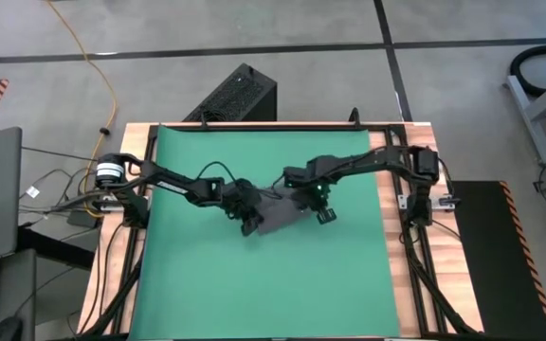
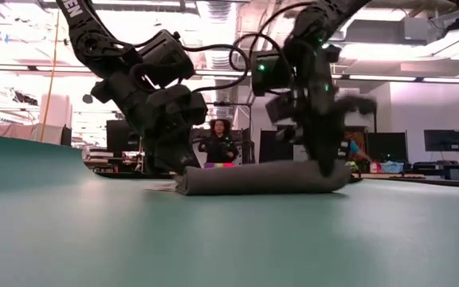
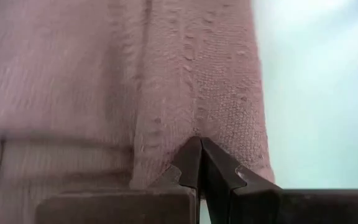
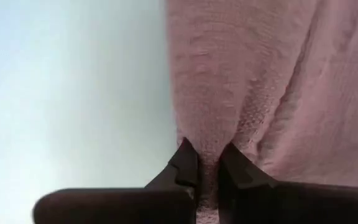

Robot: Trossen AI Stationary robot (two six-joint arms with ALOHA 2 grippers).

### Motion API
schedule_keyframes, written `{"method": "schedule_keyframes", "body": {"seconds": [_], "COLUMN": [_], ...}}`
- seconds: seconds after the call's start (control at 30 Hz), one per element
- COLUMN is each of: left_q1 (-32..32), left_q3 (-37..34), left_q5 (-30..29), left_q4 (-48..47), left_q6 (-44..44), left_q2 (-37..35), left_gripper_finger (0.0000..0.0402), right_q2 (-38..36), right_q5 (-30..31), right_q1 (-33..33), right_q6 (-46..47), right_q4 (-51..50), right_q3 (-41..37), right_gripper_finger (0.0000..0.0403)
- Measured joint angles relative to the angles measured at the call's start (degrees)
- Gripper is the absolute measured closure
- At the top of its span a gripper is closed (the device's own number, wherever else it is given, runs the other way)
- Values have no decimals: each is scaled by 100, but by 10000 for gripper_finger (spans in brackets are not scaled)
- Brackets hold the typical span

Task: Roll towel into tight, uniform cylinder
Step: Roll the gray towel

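The towel [image 1: 278,214] lies near the middle of the green mat [image 1: 216,294], already wound into a low roll that runs left to right in the low view [image 2: 261,178]. Both arms are down on it, one at each end.

The left gripper [image 1: 247,220] sits at the roll's left end. In its wrist view the fingers [image 3: 191,165] are pressed together, with the cloth edge [image 3: 166,93] meeting their tips; it looks like a thin pinch, if it holds any cloth at all. The right gripper [image 1: 322,210] is at the right end, its fingers [image 4: 185,167] narrowly parted with a fold of towel [image 4: 210,162] caught between them.

The main risk is uneven winding. If one arm rolls ahead of the other, the ends would probably twist against each other and the roll would turn cone-shaped rather than even. The left pinch looks shallow, so the edge could slip free and that end would loosen. Soft cloth also tends to spring open once let go, and the roll already looks somewhat flattened, so a slack outer layer seems likely. Dragging instead of rolling might ruck up the mat.
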Motion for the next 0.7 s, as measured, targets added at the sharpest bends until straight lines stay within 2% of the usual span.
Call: {"method": "schedule_keyframes", "body": {"seconds": [0.13,0.23,0.4,0.7], "left_q1": [-84,-173,-283,-387], "left_q3": [-9,-9,-7,-9], "left_q5": [378,573,559,616], "left_q4": [-10,-23,-21,-19], "left_q6": [-96,-99,-196,-406], "left_q2": [2,2,2,2], "left_gripper_finger": [401,401,401,401], "right_q2": [9,7,132,1104], "right_q5": [-1267,-1893,-2061,-2512], "right_q1": [-184,-410,-735,-939], "right_q6": [29,28,-14,-177], "right_q4": [-950,-1331,-1340,-1255], "right_q3": [719,999,979,1028], "right_gripper_finger": [370,370,370,370]}}
